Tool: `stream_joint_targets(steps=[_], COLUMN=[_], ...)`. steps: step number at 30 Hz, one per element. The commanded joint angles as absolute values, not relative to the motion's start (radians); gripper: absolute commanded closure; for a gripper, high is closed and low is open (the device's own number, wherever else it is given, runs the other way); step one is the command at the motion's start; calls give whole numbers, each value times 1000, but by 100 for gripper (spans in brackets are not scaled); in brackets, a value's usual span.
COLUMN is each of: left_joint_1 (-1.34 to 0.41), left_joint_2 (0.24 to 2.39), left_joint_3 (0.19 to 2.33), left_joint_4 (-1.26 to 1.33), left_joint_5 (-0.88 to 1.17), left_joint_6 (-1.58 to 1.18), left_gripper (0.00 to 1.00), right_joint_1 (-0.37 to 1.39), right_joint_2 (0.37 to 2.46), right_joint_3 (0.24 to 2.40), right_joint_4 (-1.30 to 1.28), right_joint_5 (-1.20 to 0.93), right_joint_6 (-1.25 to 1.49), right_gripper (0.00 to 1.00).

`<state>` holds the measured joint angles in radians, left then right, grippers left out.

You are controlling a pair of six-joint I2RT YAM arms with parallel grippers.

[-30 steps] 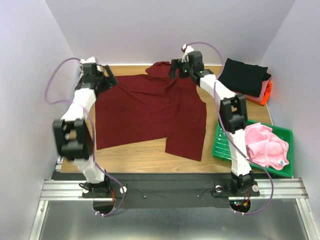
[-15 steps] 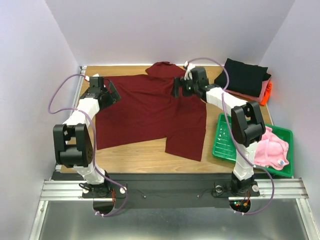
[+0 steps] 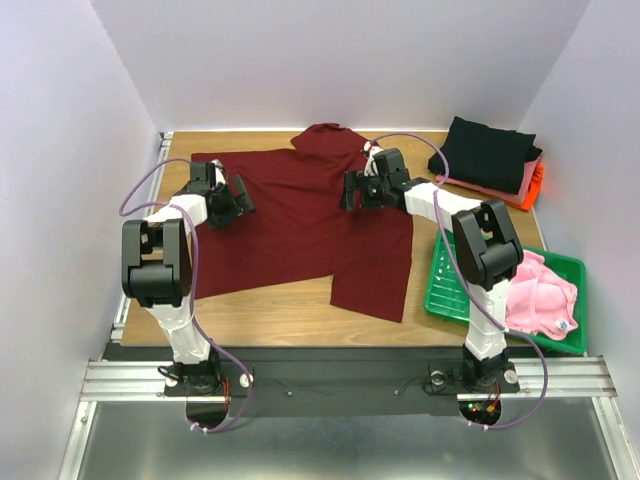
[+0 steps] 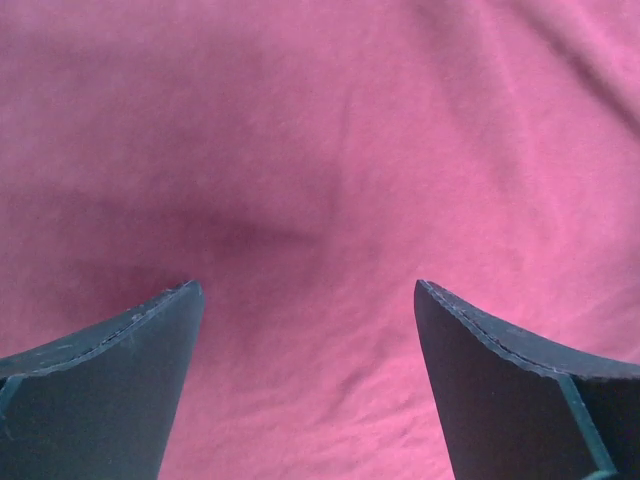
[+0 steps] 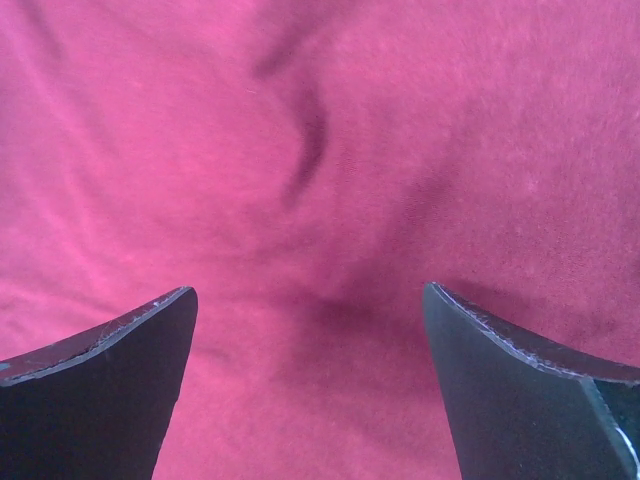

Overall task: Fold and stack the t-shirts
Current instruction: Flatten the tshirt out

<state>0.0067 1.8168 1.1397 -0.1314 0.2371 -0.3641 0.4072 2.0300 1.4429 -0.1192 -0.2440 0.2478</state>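
Note:
A dark maroon t-shirt [image 3: 300, 225] lies spread over the wooden table, partly folded, with a flap hanging toward the front at its right. My left gripper [image 3: 238, 198] hovers open over the shirt's left part, and its wrist view shows only maroon cloth [image 4: 320, 180] between the wide-apart fingers [image 4: 120, 370]. Over the shirt's upper right part my right gripper [image 3: 351, 190] is open too, with wrinkled maroon cloth [image 5: 310, 150] under it and nothing held. A light pink t-shirt [image 3: 535, 290] lies crumpled in the green tray. Folded black, salmon and orange t-shirts [image 3: 492, 155] are stacked at the back right.
The green plastic tray [image 3: 445, 285] sits at the front right beside the right arm. The wooden table [image 3: 270, 310] shows bare along the front edge. White walls close in the left, back and right.
Both grippers have drawn in from the shirt's far edge toward its middle, the left moving right and nearer, the right moving straight nearer. The shirt lies as before.

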Motion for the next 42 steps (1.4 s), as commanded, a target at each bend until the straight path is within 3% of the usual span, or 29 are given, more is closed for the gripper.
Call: stream_joint_targets(steps=[1,15,28,31,35,39,42], left_joint_1=[2,11,18,18,18,18,17], left_joint_2=[1876,2034,2187,2126,1912,1676,1579], left_joint_3=[1147,1281,1638,1631,1452,1301,1210], left_joint_4=[-133,-123,-150,-167,-169,-360,-454], left_joint_5=[287,252,282,209,-163,-406,-475], left_joint_6=[-327,-359,-345,-337,-385,-534,-612], left_gripper=[1,1,1,1,1,1,1], right_joint_1=[413,411,383,382,382,383,383], right_joint_2=[2071,2264,2529,2553,2514,2439,2363], right_joint_3=[1479,1644,2074,2147,2177,2158,2103], right_joint_4=[-84,-87,-158,-161,-160,-160,-160], right_joint_5=[-210,-89,-55,-98,-136,-181,-189], right_joint_6=[262,290,285,270,247,224,227], right_gripper=[0,0,0,0,0,0,0])
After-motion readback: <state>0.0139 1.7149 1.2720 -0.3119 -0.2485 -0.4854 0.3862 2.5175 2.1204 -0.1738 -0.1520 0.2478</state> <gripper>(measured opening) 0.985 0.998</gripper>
